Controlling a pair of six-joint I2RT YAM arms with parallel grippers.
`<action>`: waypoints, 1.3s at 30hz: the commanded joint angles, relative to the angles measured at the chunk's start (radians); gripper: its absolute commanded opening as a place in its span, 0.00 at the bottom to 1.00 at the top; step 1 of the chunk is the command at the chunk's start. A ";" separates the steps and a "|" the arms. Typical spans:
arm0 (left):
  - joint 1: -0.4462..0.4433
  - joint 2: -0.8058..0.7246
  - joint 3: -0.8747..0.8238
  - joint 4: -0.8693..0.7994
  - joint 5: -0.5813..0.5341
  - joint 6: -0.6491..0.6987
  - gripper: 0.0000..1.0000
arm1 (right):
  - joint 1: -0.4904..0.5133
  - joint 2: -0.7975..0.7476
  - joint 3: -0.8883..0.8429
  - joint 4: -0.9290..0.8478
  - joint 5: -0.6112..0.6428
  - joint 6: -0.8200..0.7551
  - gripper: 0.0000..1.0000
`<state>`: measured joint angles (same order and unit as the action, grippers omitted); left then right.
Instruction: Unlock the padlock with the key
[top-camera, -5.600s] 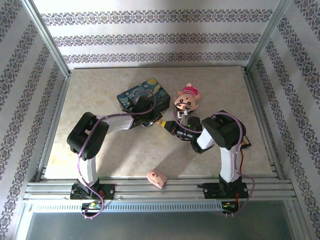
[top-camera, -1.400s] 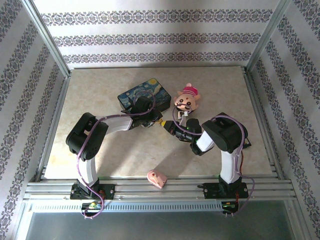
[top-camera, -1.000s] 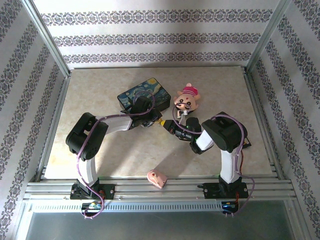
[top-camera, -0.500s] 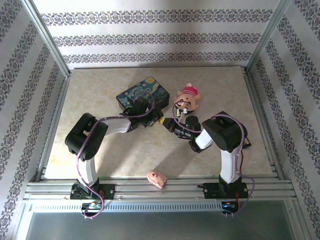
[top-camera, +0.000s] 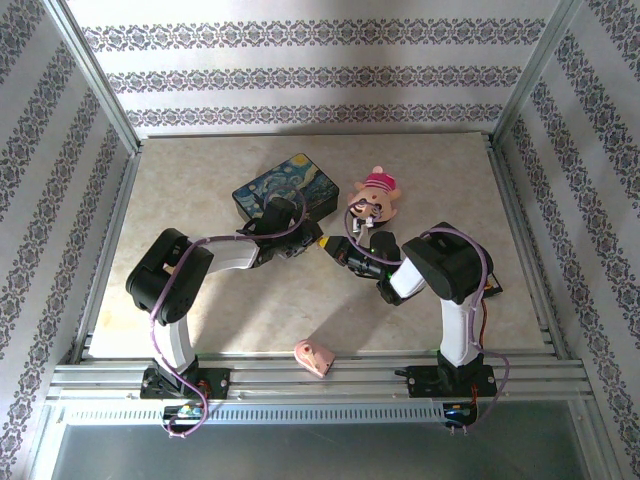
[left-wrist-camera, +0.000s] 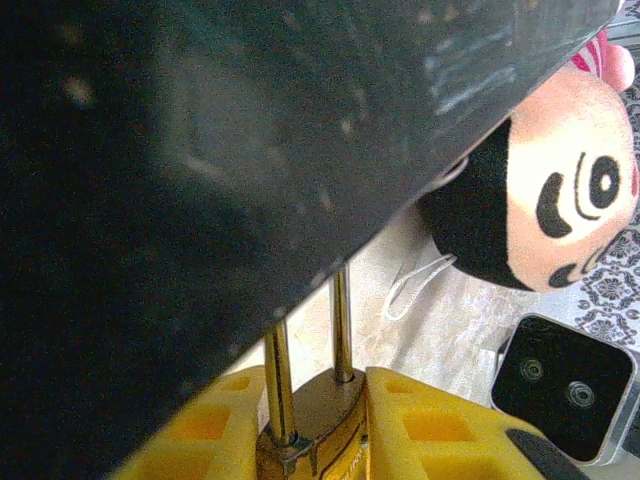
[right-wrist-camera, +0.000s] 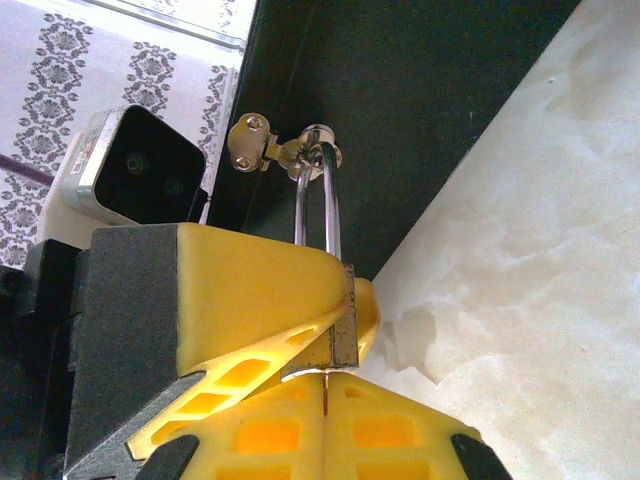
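**Turning straight while the lock is braced**

The right tool (right-wrist-camera: 326, 398) is sitting closed just under the padlock (right-wrist-camera: 343, 335), likely pinching the hidden key. The left tool (left-wrist-camera: 320, 405) is clamping the padlock's body. The shackle is hanging from the box's (top-camera: 285, 188) clasp (right-wrist-camera: 268, 150). The twist is calling for a slow, in-line turn.

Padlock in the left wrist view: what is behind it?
Behind the padlock: marbled tabletop, a white cord loop and a plush toy's face. The dark box covers the shackle's top.
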<state>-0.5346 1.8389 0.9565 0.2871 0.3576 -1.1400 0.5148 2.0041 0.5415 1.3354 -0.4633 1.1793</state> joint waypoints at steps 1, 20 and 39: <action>-0.022 -0.041 -0.017 -0.017 0.069 0.005 0.15 | 0.004 0.004 0.038 0.050 0.035 -0.003 0.08; -0.022 -0.052 -0.018 -0.003 0.072 -0.015 0.00 | 0.006 -0.121 -0.075 -0.056 0.105 -0.144 0.27; -0.020 -0.035 0.001 -0.015 0.114 -0.047 0.00 | 0.196 -0.451 0.183 -1.084 0.480 -0.710 0.24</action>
<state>-0.5365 1.8225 0.9447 0.2848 0.3946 -1.1614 0.6983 1.5574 0.6800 0.4202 -0.0570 0.5800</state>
